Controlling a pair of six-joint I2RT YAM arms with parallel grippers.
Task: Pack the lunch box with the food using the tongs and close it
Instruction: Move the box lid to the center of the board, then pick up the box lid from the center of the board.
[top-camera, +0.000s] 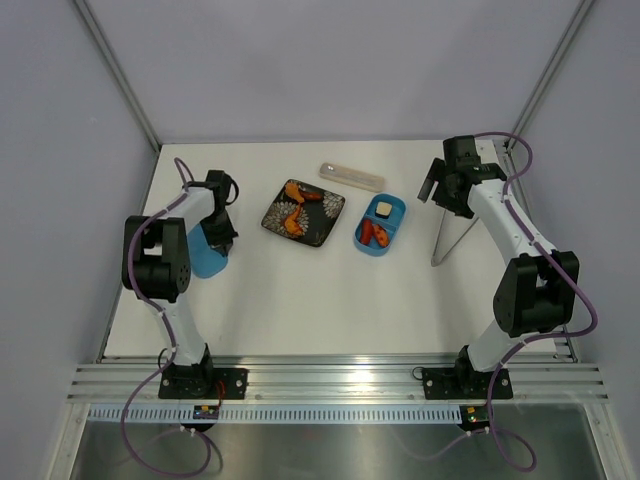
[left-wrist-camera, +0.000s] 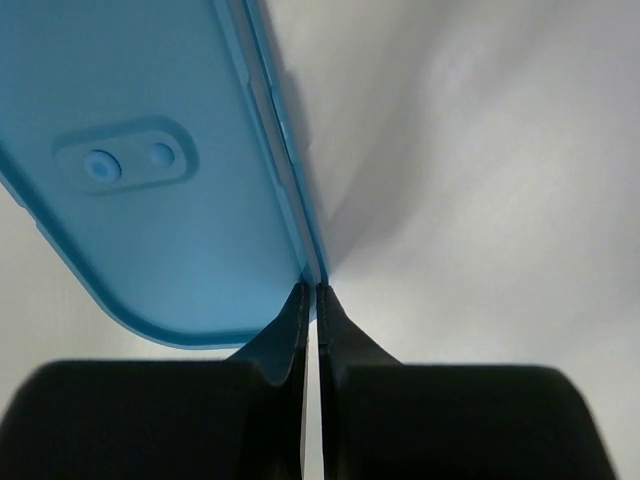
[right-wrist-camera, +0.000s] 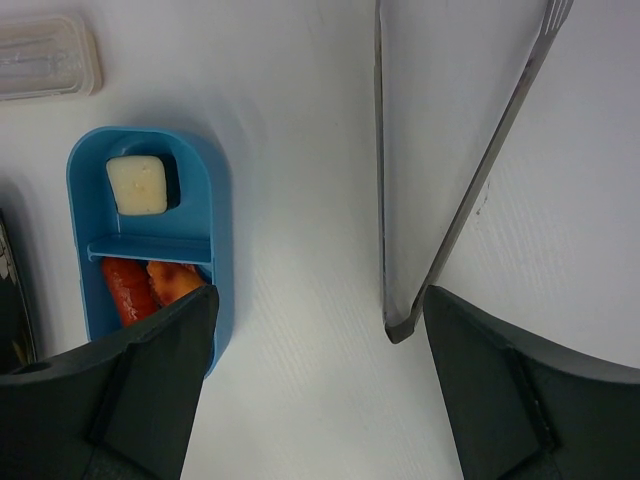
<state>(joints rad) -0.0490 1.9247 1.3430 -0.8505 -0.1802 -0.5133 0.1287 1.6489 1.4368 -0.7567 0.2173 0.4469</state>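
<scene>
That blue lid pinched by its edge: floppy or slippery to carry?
The lid looks like thin moulded plastic, so probably light and fairly stiff. Its surface looks smooth and glossy, and the left gripper pinches only the rim, so it might swivel or slip.

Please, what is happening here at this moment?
The left gripper is shut on the edge of the blue lid. The right gripper is open over the tongs, which lie on the table. The lunch box holds some food; more orange pieces are on the black plate.
</scene>
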